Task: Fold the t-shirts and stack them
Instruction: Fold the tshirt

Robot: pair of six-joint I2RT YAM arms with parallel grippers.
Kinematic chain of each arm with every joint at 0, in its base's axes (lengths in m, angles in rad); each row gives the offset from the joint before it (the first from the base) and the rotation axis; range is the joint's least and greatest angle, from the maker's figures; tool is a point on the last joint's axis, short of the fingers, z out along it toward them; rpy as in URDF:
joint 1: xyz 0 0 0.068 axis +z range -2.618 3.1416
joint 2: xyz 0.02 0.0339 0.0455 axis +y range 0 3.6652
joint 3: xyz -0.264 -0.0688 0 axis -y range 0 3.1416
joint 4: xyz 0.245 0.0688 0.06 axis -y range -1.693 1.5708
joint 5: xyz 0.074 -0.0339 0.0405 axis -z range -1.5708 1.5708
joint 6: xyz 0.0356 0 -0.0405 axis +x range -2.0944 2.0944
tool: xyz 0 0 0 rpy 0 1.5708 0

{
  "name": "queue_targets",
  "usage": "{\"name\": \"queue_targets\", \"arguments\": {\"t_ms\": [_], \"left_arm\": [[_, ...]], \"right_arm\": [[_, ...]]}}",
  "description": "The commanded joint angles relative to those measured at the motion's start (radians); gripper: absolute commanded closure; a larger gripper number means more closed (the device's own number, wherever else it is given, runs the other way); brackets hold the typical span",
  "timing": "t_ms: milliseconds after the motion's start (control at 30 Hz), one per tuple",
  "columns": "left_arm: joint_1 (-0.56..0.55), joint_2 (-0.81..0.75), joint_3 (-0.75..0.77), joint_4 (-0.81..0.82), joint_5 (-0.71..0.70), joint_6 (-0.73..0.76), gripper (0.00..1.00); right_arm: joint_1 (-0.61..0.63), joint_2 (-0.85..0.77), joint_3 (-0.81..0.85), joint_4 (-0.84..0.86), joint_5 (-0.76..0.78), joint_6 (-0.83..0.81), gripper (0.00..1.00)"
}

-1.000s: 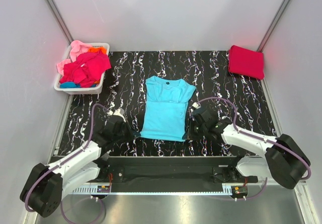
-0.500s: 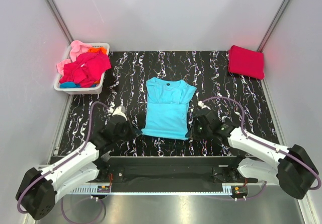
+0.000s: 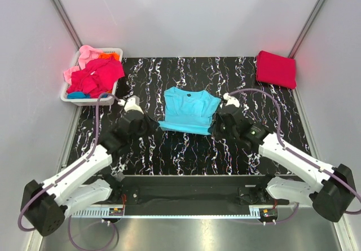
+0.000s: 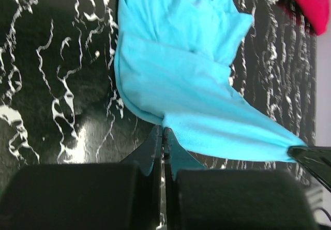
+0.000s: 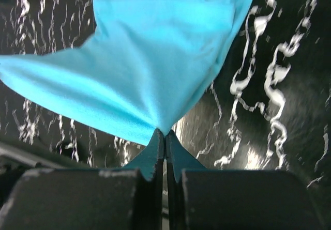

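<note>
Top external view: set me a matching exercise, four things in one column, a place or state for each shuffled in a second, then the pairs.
1. turquoise t-shirt
2. red t-shirt
3. white basket
4. left gripper

A. folded, far right corner
B. far left, holding crumpled shirts
C. shut on a turquoise hem corner
D. mid-table, pinched at both near corners

Pairs: 1-D, 2-A, 3-B, 4-C

The turquoise t-shirt (image 3: 189,113) is seen as soft matte cloth, lightly creased. The bench (image 3: 169,149) is finished in glossy black marble-look with white veins. The basket (image 3: 93,100) is moulded in smooth white plastic.
</note>
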Motion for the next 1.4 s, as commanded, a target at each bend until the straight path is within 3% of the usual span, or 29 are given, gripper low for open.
{"name": "queue_targets", "arguments": {"t_ms": [0,333,800,1233,1267,1300,1367], "left_arm": [[0.002,0.085,0.110,0.054,-0.099,0.064,1.00],[0.025,0.415,0.397,0.097,-0.159,0.172,1.00],[0.171,0.866,0.791,0.114,-0.133,0.239,1.00],[0.277,1.281,1.167,0.155,0.037,0.294,1.00],[0.280,1.294,1.180,0.155,0.030,0.296,0.88],[0.283,1.305,1.189,0.158,0.022,0.299,0.82],[0.288,1.293,1.146,0.228,-0.022,0.307,0.71]], "right_arm": [[-0.004,0.077,0.101,-0.031,0.161,-0.108,1.00],[-0.209,0.311,0.335,0.058,0.137,-0.270,1.00],[-0.378,0.781,0.671,0.229,-0.096,-0.391,1.00],[-0.464,1.167,1.056,0.246,-0.176,-0.428,0.99],[-0.467,1.183,1.075,0.245,-0.182,-0.428,0.92],[-0.470,1.195,1.107,0.246,-0.182,-0.429,0.68],[-0.473,1.215,1.127,0.251,-0.178,-0.431,0.56]]}}
